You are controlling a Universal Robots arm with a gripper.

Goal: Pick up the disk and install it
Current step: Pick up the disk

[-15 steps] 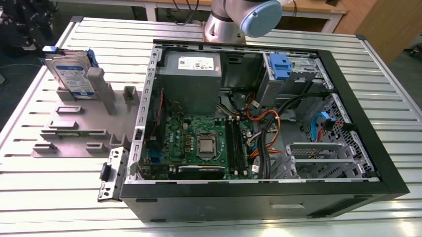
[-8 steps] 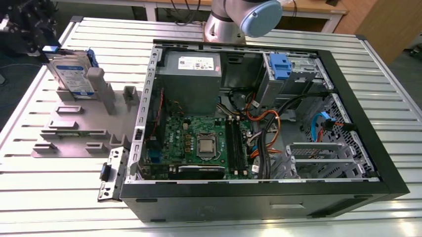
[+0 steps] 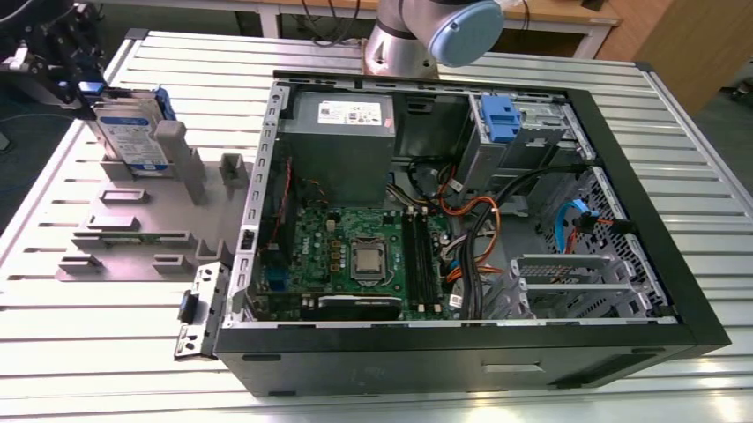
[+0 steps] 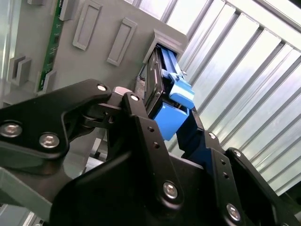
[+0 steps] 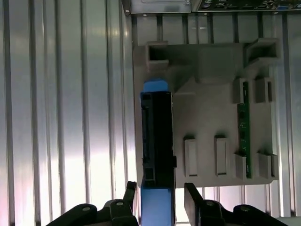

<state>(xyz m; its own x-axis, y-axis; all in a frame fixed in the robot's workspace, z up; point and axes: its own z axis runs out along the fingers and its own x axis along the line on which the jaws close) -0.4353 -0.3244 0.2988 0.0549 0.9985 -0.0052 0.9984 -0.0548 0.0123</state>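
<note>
We see the disk [image 3: 127, 132] standing on end in a slot of the grey fixture plate [image 3: 130, 225]. The plate lies on the slatted metal table [image 3: 70, 352], at the exterior view's left of the open computer case [image 3: 471, 370]. The disk's long axis runs close to vertical, leaning a little. Its labelled broad face is turned toward the exterior camera, and its blue side rails run up the two long edges. In the first wrist view we look down on the narrow upper end, a dark edge with a long connector strip and a blue rail tip at each extreme. That edge runs from the gripper toward the case.

The gripper [image 5: 160, 186] sits at the top of the disk, over the rail corner farthest from the case. One black finger [image 5: 130, 190] stands on each broad face. The jaws are parted: in the first wrist view we make out a gap between the disk and the finger on its plate side, while the other finger lies just beside it. In the second wrist view the blue rail corner shows between the two fingers. The disk rests in its slot, well apart from the case.

A green circuit board strip [image 5: 242, 141] stands in another slot of the plate. Inside the case we see the motherboard [image 3: 353, 256], a grey power supply [image 3: 341, 132] and a blue latch [image 3: 500, 119].
</note>
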